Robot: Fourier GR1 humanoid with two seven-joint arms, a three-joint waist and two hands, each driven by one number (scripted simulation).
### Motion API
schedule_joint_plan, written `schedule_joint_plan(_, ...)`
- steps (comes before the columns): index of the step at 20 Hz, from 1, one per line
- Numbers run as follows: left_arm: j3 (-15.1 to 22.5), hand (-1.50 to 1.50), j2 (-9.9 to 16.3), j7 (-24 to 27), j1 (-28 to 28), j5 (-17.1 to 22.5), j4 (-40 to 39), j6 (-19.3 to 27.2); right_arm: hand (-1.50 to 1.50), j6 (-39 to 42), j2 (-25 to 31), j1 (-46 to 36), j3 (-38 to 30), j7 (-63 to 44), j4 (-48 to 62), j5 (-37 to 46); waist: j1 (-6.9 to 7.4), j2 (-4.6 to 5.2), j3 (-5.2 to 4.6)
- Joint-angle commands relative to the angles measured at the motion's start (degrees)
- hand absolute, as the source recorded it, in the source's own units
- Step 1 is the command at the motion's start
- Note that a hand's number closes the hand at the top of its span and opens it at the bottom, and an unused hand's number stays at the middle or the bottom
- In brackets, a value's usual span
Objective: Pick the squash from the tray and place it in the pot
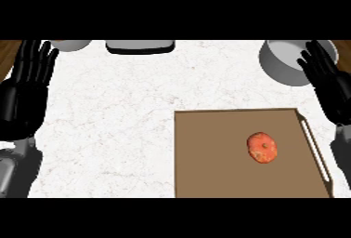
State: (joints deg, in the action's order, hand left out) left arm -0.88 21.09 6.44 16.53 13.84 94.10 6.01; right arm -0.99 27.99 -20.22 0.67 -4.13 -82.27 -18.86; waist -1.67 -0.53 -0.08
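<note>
An orange-red squash [262, 147] lies on the brown tray [205, 158] at the lower right of the counter. A grey pot [288, 62] stands at the far right, beyond the tray. My right hand [328, 81] is open with fingers up at the right edge, partly in front of the pot and above the tray's far right corner. At the left edge my left hand [24, 88] is open too, fingers up, far from the tray. Neither hand touches the squash.
A white marble counter [109, 121] spreads left of the tray. At the far edge sit a grey bowl [70, 44] at the left and a flat grey dish with a dark rim [140, 46] near the middle. The tray has a pale handle [315, 148] on its right side.
</note>
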Motion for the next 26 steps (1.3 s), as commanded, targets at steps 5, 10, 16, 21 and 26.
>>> schedule_joint_plan(5,-2.07,0.00,-1.37,-4.63,-1.87,0.10,-3.86,3.33,1.50,27.46,8.95,1.64,-10.47,12.18,0.05,-16.83,0.58,0.71,0.34)
schedule_joint_plan(10,-1.69,0.00,-3.20,-5.14,-3.83,0.52,-6.31,3.76,-1.50,20.28,16.20,12.34,-12.41,30.52,7.99,7.88,0.51,1.13,0.34)
schedule_joint_plan(16,-0.69,0.00,-3.18,-9.40,-2.65,0.59,-3.48,3.91,-1.50,22.37,18.02,17.70,-11.52,56.53,10.81,17.96,1.38,0.56,0.24)
schedule_joint_plan(21,-1.29,0.00,-3.38,-6.93,-1.00,-0.75,-7.41,3.08,-1.50,18.87,22.30,19.49,-9.36,54.34,8.74,25.66,1.28,0.51,0.07)
schedule_joint_plan(26,-1.18,0.00,-4.82,-6.23,-2.12,-0.68,-7.17,3.27,-1.50,19.01,26.16,22.05,-5.25,47.14,1.91,32.37,1.34,0.42,0.02)
